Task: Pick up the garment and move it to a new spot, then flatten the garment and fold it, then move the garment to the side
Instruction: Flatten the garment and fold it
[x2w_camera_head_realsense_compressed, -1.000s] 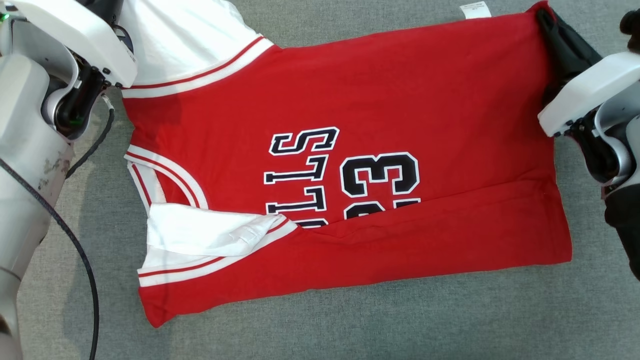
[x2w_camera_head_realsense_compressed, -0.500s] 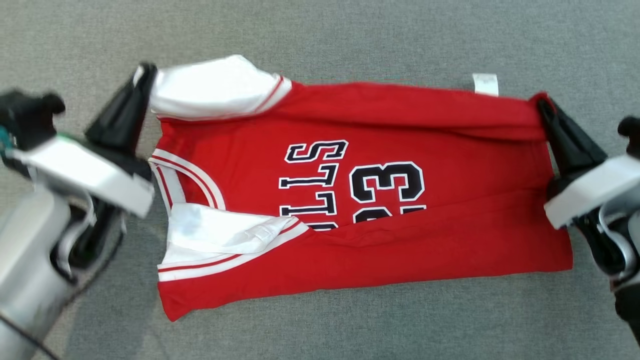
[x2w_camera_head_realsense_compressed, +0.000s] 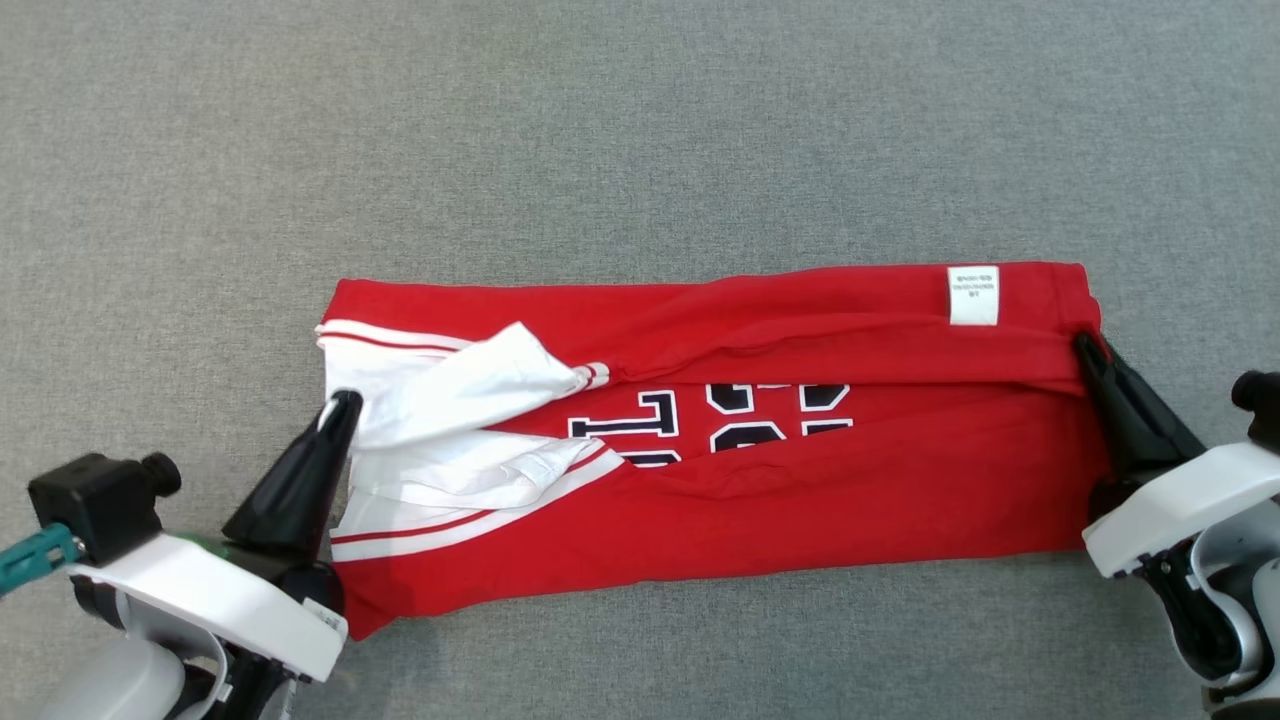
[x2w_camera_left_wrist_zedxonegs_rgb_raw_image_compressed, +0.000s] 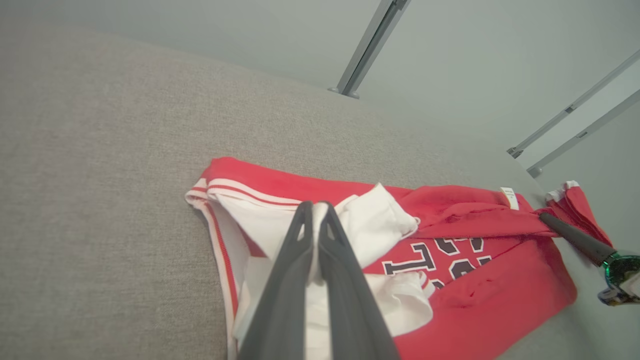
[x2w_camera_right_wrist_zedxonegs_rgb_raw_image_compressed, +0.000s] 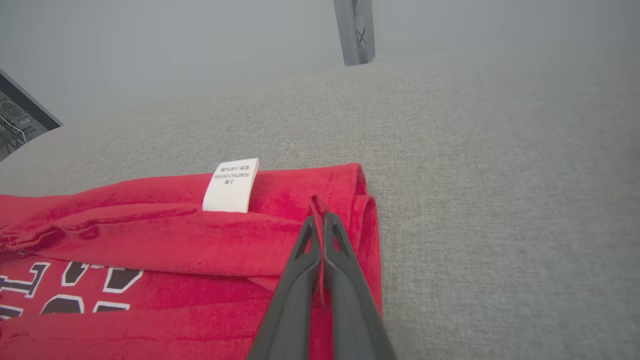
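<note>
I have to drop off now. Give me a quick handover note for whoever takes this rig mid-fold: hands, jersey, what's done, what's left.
Left hand: shut on the white sleeve end of the red jersey.
Right hand: shut on the red hem corner, near the care label.
Jersey: lies as a long band on the grey surface, held between both hands.
Done: both long edges are folded in over the lettering, and a strip of it shows between them.
Left: release, smooth the bunched white sleeve fabric, probably fold it shorter, then move it to the side.
</note>
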